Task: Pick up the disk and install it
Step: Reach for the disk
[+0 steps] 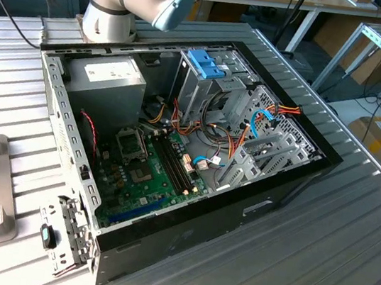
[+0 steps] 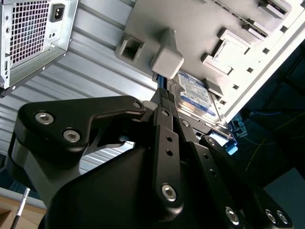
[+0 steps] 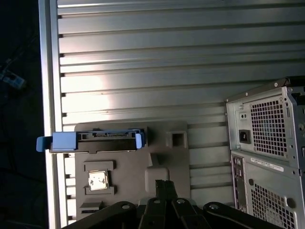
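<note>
The disk point(image 2: 195, 93) is a silver drive with a white and blue label. It stands on edge in a slot of a grey fixture tray point(image 2: 190, 24), and its blue plastic frame pokes out at both ends. In the first wrist view I see the disk point(image 3: 105, 137) edge-on, with a blue tab at each end. My black gripper point(image 2: 161, 88) hovers over the tray, close beside the disk and next to a rounded grey block point(image 2: 167, 62). The fingers point(image 3: 164, 185) are shut together with nothing between them.
An open computer case point(image 1: 198, 136) lies on the ribbed metal table, with a blue-handled drive cage point(image 1: 206, 62) and a grey power supply box point(image 1: 107, 76) inside. Its vented back point(image 3: 267, 138) is near the tray. A chip point(image 3: 97, 180) sits in the tray. The table edge point(image 3: 47, 95) runs alongside.
</note>
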### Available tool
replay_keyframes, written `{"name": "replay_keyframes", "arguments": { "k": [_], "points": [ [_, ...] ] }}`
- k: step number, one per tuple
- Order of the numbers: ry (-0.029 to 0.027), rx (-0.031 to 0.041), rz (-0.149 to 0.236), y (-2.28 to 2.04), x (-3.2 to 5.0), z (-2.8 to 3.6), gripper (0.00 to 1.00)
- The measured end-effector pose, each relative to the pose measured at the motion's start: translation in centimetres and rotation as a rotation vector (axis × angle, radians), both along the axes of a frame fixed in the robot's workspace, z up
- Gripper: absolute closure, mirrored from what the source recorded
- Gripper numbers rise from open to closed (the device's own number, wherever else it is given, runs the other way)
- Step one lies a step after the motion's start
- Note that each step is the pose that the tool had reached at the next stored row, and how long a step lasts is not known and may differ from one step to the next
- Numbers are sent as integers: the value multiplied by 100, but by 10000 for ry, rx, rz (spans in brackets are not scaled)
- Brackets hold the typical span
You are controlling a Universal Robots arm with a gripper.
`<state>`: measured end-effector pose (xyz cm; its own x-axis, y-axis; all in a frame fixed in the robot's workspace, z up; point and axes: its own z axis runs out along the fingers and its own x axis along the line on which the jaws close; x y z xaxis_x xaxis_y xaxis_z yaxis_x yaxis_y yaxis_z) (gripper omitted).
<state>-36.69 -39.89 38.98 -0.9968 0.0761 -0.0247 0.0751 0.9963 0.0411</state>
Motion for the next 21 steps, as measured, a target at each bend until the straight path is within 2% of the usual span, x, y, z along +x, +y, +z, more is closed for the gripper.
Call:
{"name": "replay_keyframes", "arguments": {
  "k": [21],
  "points": [
    [-1, 0, 0, 0, -49, 0, 89]
  ]
}}
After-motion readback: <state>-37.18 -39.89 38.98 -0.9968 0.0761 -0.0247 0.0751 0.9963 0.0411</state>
